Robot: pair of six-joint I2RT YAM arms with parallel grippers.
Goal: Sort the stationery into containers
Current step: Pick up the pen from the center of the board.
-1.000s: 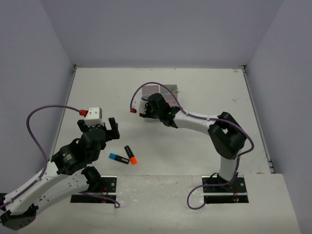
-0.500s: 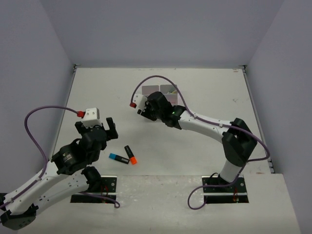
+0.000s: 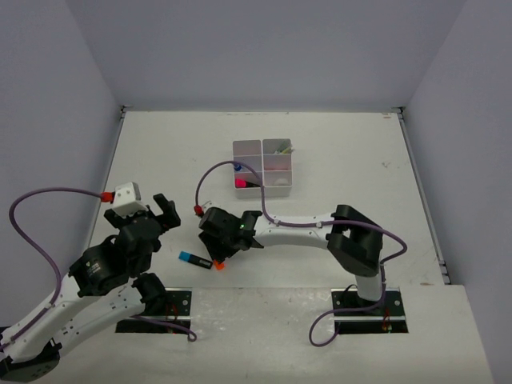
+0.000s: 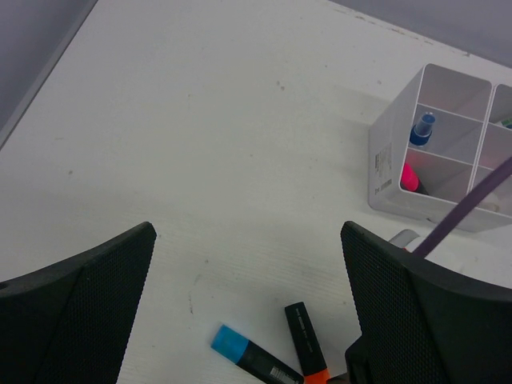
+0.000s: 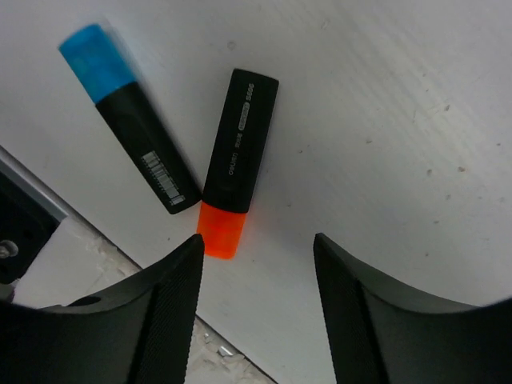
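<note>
Lying near the front edge of the table (image 3: 344,144), the orange highlighter (image 5: 236,160) and the blue highlighter (image 5: 128,116) are the only loose pieces in view. They sit close together and have not shifted in the last second.

What has changed is the right gripper (image 5: 256,240). A second ago it was over the tray (image 4: 390,152) at the far middle of the table. Now it has swung back and hangs directly above the orange highlighter. Its jaws are partly apart with nothing between them, and the orange tip lies just beside one finger.

With that arm gone, the tray is uncovered. A blue-capped piece (image 4: 422,128) and a pink piece (image 4: 410,178) show in its left-hand compartments.

The left gripper (image 4: 246,232) has drawn back a little to the left. It is spread wide and empty, well clear of both highlighters.

My reading is that one delivery to the tray is finished and the next pick has begun, with the orange highlighter as the likely target. The jaws do not yet bracket the barrel, so they probably need to shift over it before lowering. Two pieces remain to be sorted.
</note>
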